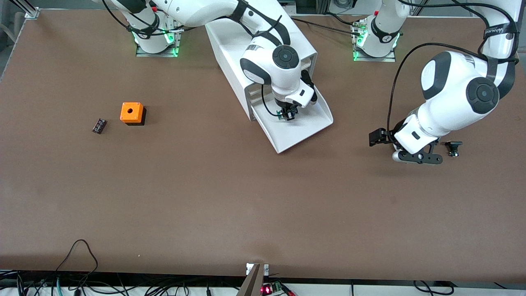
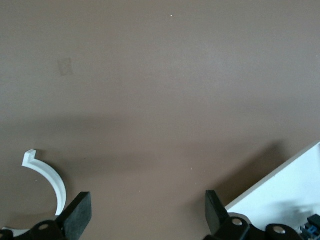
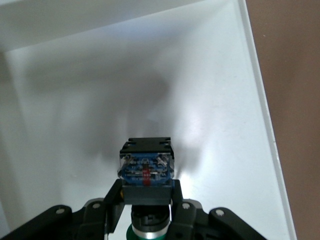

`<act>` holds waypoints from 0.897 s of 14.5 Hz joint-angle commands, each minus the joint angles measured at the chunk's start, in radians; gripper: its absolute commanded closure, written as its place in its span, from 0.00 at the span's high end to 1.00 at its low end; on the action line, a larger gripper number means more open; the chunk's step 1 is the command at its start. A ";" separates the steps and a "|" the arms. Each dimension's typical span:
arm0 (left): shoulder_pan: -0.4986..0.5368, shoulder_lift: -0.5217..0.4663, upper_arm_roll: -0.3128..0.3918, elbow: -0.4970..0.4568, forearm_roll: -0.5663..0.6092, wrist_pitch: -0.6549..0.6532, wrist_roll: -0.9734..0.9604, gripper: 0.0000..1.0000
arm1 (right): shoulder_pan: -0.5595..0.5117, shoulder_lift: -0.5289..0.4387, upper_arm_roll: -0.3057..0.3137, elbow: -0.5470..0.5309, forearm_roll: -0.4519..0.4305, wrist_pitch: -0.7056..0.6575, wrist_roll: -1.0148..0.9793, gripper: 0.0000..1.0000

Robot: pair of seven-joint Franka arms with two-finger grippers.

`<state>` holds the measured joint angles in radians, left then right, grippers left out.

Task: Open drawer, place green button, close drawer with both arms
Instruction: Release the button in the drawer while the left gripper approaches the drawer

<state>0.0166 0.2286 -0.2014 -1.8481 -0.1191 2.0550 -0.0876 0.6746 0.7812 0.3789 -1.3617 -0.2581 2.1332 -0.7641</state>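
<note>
Your right gripper (image 3: 147, 202) has its fingers (image 3: 114, 197) clamped on the button (image 3: 146, 167), one on each flank of the black body, and in the right wrist view you can see the blue-and-clear contact block facing the camera with the green cap (image 3: 134, 231) just peeking out beneath it. That button hangs over the pulled-out drawer (image 1: 306, 127), with the white floor of the tray (image 3: 210, 110) filling the wrist view under it. From the front you see the right gripper (image 1: 287, 113) low over the drawer, near the cabinet's (image 1: 242, 45) mouth, while the right arm (image 1: 230, 16) stretches in from its base across the top of the cabinet. The drawer's sloped lip points toward the front camera and toward the left arm's end of the table.

Your left gripper (image 2: 145, 215) stands wide open, nothing between the black fingers (image 2: 77, 215), only bare brown table (image 2: 160, 90) below. In the front view that left gripper (image 1: 413, 154) hangs low over the table toward the left arm's end, well apart from the drawer; the left arm (image 1: 456, 98) is moving there. Just beside it sits a small all-black part (image 1: 453, 146).

Toward the right arm's end you have an orange cube (image 1: 132, 113) with a round hole, and near it a small dark component (image 1: 99, 126)
</note>
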 commanded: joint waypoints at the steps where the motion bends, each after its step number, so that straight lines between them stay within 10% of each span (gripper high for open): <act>1: -0.018 0.047 -0.006 0.013 0.027 0.042 -0.026 1.00 | 0.029 0.038 -0.017 0.056 -0.013 -0.009 0.002 0.54; 2: -0.020 0.058 -0.006 0.013 0.027 0.056 -0.026 1.00 | 0.036 0.046 -0.023 0.074 -0.010 -0.012 0.011 0.89; 3: -0.020 0.070 -0.006 0.013 0.027 0.060 -0.026 1.00 | 0.039 0.046 -0.029 0.084 -0.009 -0.012 0.034 1.00; 13: -0.208 0.219 -0.004 -0.014 0.024 0.220 -0.374 1.00 | -0.117 -0.132 -0.066 0.260 0.002 -0.318 0.405 1.00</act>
<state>-0.1429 0.4281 -0.2104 -1.8598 -0.1191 2.2521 -0.3685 0.6436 0.7322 0.3127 -1.0894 -0.2580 1.8632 -0.4502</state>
